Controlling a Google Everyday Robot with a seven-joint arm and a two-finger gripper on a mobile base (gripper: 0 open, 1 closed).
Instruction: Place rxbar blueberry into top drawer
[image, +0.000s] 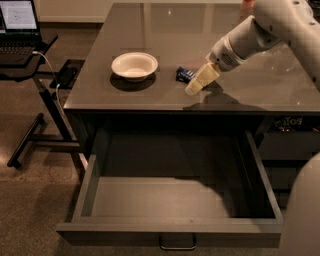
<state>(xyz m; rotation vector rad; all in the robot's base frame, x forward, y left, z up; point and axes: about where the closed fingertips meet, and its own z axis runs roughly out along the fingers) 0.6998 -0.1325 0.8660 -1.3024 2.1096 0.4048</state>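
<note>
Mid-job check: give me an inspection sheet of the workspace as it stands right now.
Surface: grey table top, glossy.
Job's things: rxbar blueberry lies on the table top, right of the white bowl; top drawer pulled open, nothing seen inside.
Clutter: white bowl only.
Grippers: gripper low over the table top, at the bar's right end; contact cannot be told.
Cables: white cable hanging by the laptop stand.
Surroundings: laptop at left; dark cabinet at right.
</note>
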